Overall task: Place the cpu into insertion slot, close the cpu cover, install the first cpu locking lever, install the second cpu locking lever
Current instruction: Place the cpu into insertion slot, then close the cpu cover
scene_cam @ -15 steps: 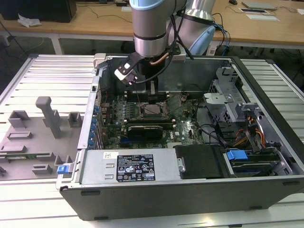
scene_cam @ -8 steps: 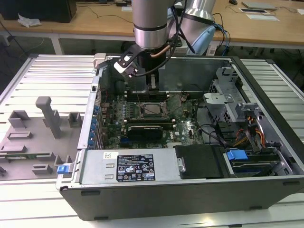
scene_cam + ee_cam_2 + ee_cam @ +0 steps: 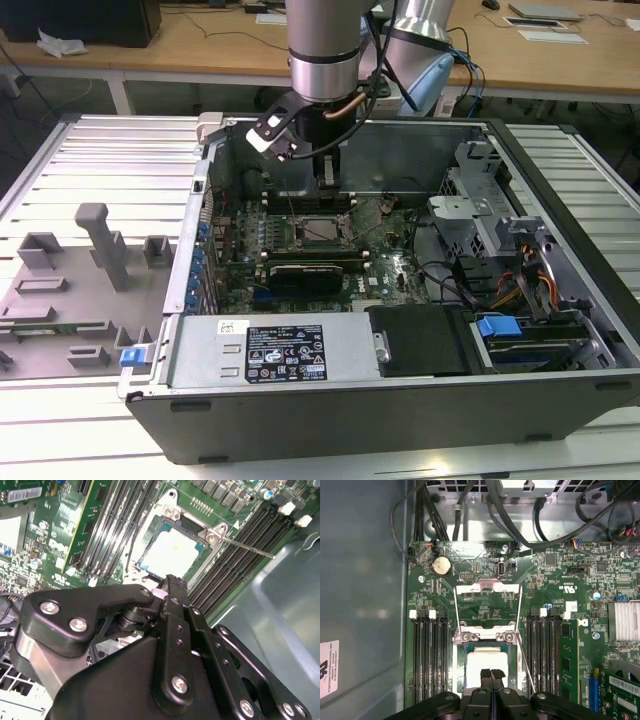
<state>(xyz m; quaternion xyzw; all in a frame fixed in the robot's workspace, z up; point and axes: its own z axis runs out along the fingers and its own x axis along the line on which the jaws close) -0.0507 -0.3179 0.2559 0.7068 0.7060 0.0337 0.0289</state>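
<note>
The pincer (image 3: 490, 674), pressed together and empty, hangs close over the chip (image 3: 485, 657) lying in its socket (image 3: 466, 649), cover (image 3: 510, 594) open. I reckon a downward nudge could skew the chip and bend contacts.

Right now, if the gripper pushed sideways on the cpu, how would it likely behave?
The cpu looks flat with a metal top, so it is probably stiff and light. It appears seated inside the insertion slot rim, so it likely would not slide. Its smooth top may let the shut gripper slip.
</note>
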